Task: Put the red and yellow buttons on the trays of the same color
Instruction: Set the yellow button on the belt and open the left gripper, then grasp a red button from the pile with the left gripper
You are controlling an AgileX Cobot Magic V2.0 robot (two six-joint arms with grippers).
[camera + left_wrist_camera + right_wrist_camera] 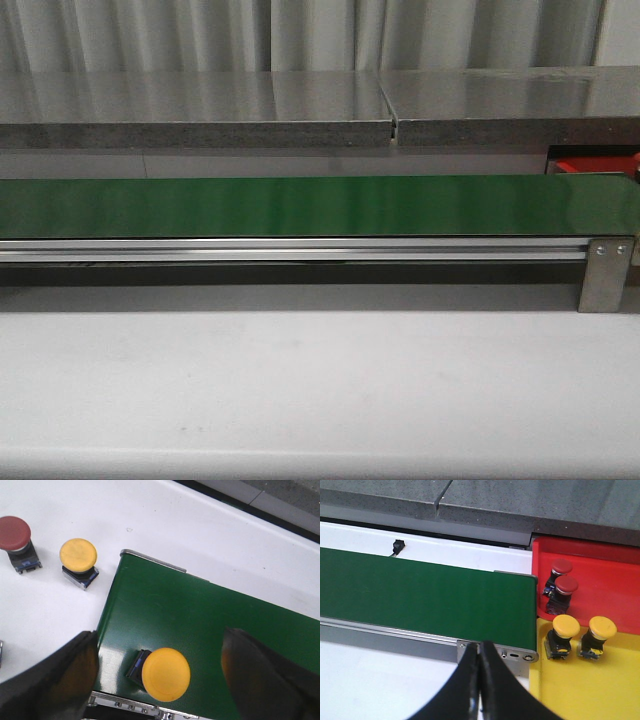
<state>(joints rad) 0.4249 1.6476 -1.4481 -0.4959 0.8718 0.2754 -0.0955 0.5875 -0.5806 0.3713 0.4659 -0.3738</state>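
In the left wrist view my left gripper (157, 672) is open, its fingers wide apart on either side of a yellow button (165, 674) that lies on the green belt (200, 615) near its end. A second yellow button (78, 556) and a red button (14, 533) stand on the white table beside the belt. In the right wrist view my right gripper (480, 652) is shut and empty, near the belt's other end (430, 597). The red tray (605, 575) holds two red buttons (566, 586). The yellow tray (590, 685) holds two yellow buttons (566, 626).
The front view shows the green belt (300, 205) with its metal rail (300, 250), the white table in front, a grey shelf behind, and a bit of the red tray (595, 165) at far right. A small black sensor (397, 545) sits behind the belt.
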